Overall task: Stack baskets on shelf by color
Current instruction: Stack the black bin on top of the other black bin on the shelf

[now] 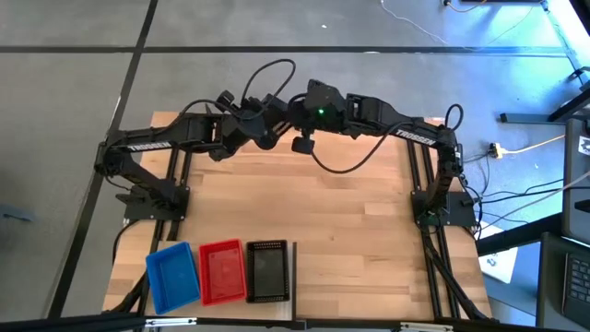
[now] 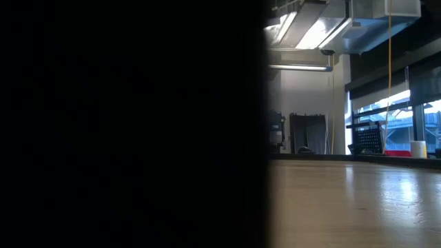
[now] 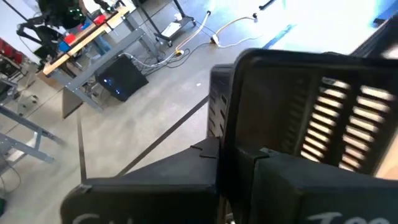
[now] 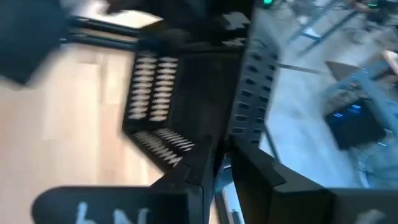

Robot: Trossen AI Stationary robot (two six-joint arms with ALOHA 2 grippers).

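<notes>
Table (image 1: 350, 221) mid & right side bare wood. Blue basket (image 1: 173, 275), red basket (image 1: 222, 271), black basket (image 1: 267, 271) sit in a row at near edge. Left gripper (image 1: 261, 129) fingers together; right gripper (image 1: 301, 140) is part open at a black basket (image 4: 186, 106) at far edge.

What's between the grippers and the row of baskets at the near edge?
Nothing visible. Left gripper and right gripper sit together at the table's far edge; bare tabletop runs from there to the blue basket, red basket and black basket. A black mesh piece fills the right wrist view close up.
</notes>
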